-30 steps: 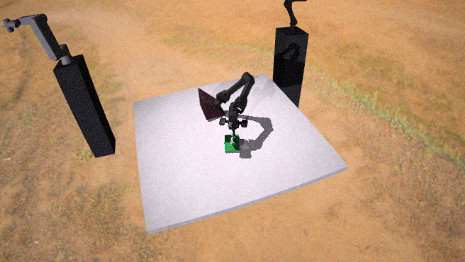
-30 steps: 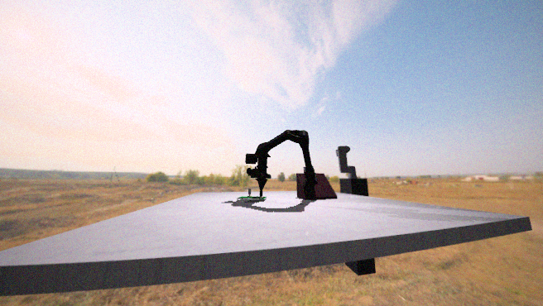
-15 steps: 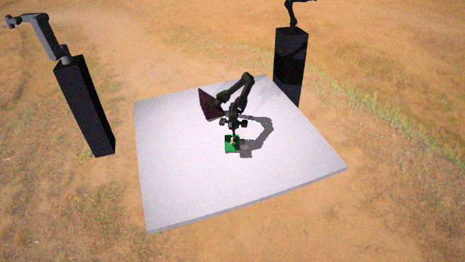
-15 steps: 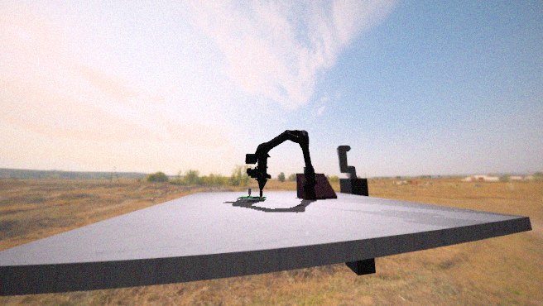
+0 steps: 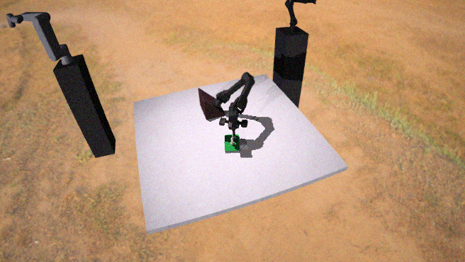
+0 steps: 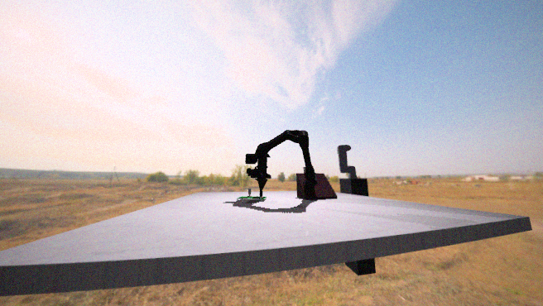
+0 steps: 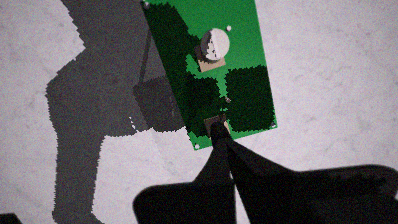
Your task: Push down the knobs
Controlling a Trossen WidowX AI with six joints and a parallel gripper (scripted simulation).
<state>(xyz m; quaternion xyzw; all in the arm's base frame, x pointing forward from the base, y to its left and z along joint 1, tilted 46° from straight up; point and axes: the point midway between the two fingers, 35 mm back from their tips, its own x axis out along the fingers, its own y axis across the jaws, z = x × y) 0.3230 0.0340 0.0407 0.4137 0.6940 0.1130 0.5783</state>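
The green circuit board [image 5: 228, 146] [image 6: 245, 198] [image 7: 242, 42] stands on the table. One knob [image 5: 232, 141] [image 6: 249, 191] [image 7: 216, 44], pale and round-topped, stands up on its tan potentiometer [image 7: 214, 65]; the exterior view shows it raised above the board. My gripper [image 5: 234, 136] [image 6: 261, 195] [image 7: 223, 142] is shut with nothing seen between its fingers. It points down, its tips over the second potentiometer [image 7: 209, 121] near the board's near edge in the wrist view. The second knob is hidden behind the fingertips, so its height and any contact cannot be told.
The white table [image 5: 184, 184] [image 6: 165, 236] carries a dark red wedge-shaped block [image 5: 209, 106] [image 6: 324, 187] beside the arm's base. Two black pillars [image 5: 85, 110] [image 5: 288, 67] with other arms stand beyond the table. The arm's shadow covers part of the board.
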